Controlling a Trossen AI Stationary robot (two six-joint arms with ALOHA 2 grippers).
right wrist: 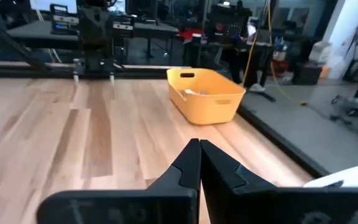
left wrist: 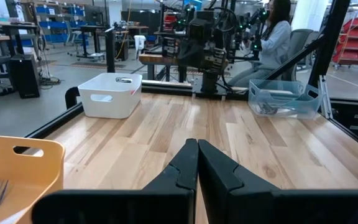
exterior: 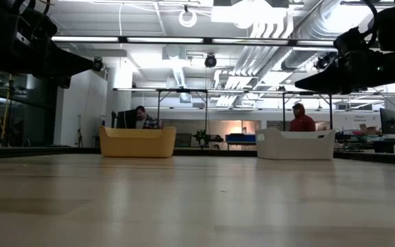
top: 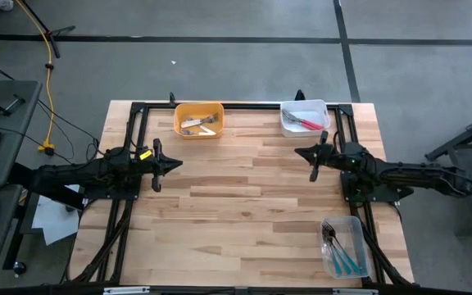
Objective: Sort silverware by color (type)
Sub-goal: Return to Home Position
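The forks lie sorted in three bins. White-handled forks (top: 198, 124) rest in the yellow bin (top: 198, 120) at the far edge. Red-handled forks (top: 305, 122) lie in the white bin (top: 304, 117). Teal-handled forks (top: 341, 256) lie in the clear bin (top: 344, 246) at the near right. My left gripper (top: 178, 163) hovers shut over the table's left side, holding nothing. My right gripper (top: 298, 152) hovers shut over the right side, also holding nothing. Both point toward the table's middle.
A black frame (top: 220, 105) runs round the wooden table. The tabletop (top: 244, 205) between the two arms is bare wood. People sit at desks in the room behind the table (exterior: 300, 120).
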